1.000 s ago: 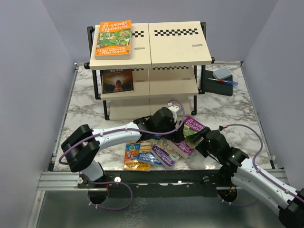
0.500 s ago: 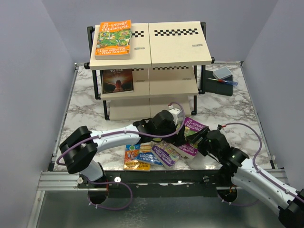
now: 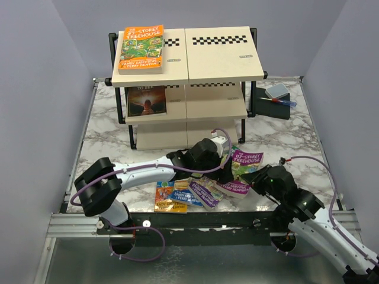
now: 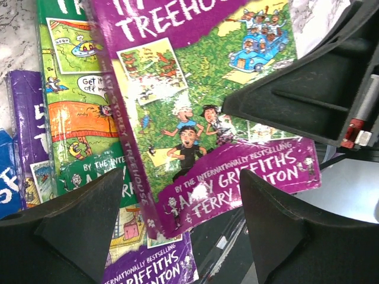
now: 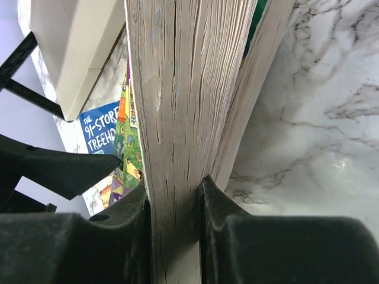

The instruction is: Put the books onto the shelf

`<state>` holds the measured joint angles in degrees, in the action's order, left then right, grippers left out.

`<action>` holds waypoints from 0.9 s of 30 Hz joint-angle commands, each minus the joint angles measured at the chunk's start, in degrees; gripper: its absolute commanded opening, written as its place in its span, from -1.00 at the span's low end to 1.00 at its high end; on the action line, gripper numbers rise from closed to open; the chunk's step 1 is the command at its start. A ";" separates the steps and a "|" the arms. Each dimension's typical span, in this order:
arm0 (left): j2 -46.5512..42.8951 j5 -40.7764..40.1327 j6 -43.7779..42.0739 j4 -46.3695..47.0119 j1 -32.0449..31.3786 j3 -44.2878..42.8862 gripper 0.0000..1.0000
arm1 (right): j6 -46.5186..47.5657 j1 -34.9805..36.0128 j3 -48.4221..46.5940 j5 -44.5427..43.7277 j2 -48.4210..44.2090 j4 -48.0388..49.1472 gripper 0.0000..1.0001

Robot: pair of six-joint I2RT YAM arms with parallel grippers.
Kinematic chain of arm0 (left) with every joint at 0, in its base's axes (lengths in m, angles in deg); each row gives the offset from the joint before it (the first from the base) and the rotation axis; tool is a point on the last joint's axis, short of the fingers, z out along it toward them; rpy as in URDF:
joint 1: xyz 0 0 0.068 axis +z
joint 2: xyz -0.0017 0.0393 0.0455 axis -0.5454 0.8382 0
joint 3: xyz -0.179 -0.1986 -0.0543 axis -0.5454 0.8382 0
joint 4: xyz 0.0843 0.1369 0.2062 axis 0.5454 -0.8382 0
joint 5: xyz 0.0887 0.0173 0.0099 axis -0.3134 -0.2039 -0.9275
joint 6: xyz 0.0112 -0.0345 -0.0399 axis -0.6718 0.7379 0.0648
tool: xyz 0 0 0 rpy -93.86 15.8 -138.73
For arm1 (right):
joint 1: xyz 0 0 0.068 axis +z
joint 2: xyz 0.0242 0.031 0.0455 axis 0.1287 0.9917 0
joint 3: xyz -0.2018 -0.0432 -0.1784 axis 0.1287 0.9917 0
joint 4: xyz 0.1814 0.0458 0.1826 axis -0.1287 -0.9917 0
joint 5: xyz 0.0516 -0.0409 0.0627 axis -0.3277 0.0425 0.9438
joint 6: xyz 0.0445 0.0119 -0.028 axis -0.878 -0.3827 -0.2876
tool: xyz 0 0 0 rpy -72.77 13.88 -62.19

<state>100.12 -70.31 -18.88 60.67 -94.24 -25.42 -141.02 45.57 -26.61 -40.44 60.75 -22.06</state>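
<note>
The shelf point(image 3: 219, 56) stands at the back, with an orange book point(image 3: 141, 48) on its top board and a dark book point(image 3: 146, 100) on the middle tier. Several books lie fanned near the front edge, among them a blue and orange one point(image 3: 170, 195) and a purple one point(image 3: 204, 192). My right gripper point(image 3: 256, 177) is shut on the page edge of the purple Treehouse book point(image 3: 244, 165); the jaws point(image 5: 174, 225) pinch its page block point(image 5: 177, 89). My left gripper point(image 4: 180, 213) hovers open over that book's cover point(image 4: 201, 89), next to a green book point(image 4: 77, 106).
A small dark box with a grey top point(image 3: 273, 99) sits at the back right beside the shelf. Grey walls close in the marble table point(image 3: 106, 148) on both sides. A cream shelf board point(image 5: 71, 53) shows close behind the held book.
My right gripper has shut on the purple book's edge and drawn it a little to the right. The left gripper stays open over the pile, shifted slightly right.
</note>
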 commanded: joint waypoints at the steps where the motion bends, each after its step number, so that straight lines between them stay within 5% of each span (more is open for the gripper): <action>1: -1.87 0.36 -0.52 1.34 -0.31 0.60 0.61 | 1.63 0.24 -5.41 -2.83 -1.57 -6.94 -0.99; 11: -7.57 0.93 -0.49 0.33 -0.25 -0.22 0.85 | 10.21 0.23 -15.74 -2.67 -1.30 -11.87 -0.99; 27: -20.03 9.32 8.10 7.24 1.80 4.42 0.98 | 25.48 0.19 -26.90 15.41 0.64 4.35 -0.99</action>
<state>82.43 -65.76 -14.99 63.27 -93.43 -23.38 -120.34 45.57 -49.98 -33.60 60.27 -30.02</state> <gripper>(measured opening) 0.989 0.261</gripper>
